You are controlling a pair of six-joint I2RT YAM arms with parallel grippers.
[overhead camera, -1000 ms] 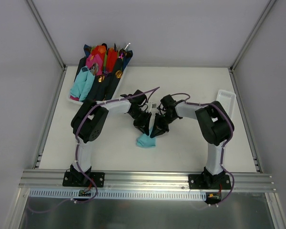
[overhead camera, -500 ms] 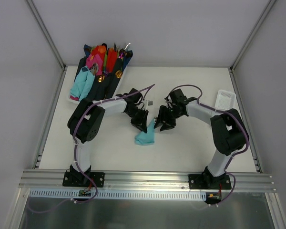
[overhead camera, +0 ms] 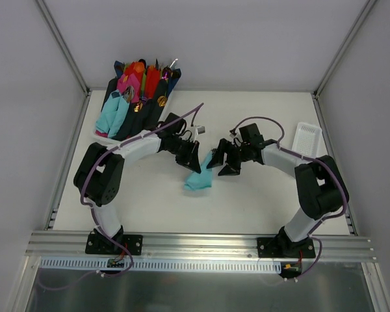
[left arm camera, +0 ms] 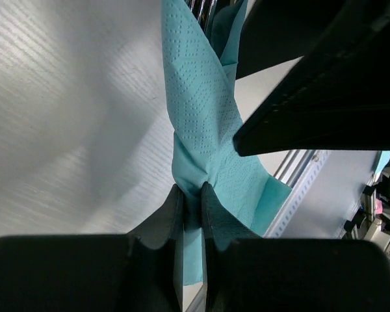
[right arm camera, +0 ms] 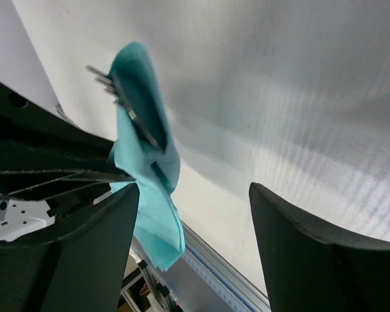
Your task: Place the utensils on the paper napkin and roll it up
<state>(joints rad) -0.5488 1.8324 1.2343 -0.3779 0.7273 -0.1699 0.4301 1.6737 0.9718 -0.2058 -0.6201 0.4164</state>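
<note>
The teal paper napkin (overhead camera: 198, 180) hangs loosely bunched over the middle of the table, pinched near one end by my left gripper (overhead camera: 193, 158), which is shut on it. In the left wrist view the jaws (left arm camera: 192, 188) squeeze a fold of the paper napkin (left arm camera: 205, 117), and silver utensils (left arm camera: 199, 6) peek from its far end. In the right wrist view, fork tines (right arm camera: 103, 77) stick out of the wrapped paper napkin (right arm camera: 149, 169). My right gripper (right arm camera: 195, 195) is open, just right of the bundle (overhead camera: 221, 160), not touching it.
A white tray (overhead camera: 101, 136) at the back left holds pink, red, navy and teal napkin bundles (overhead camera: 138, 88) with gold cutlery. A small white basket (overhead camera: 307, 136) sits at the right edge. A small grey part of my left wrist shows behind the grippers.
My right gripper has opened, let go of the napkin bundle and moved up. My left gripper, still shut on the napkin, has shifted slightly away from the bases.
</note>
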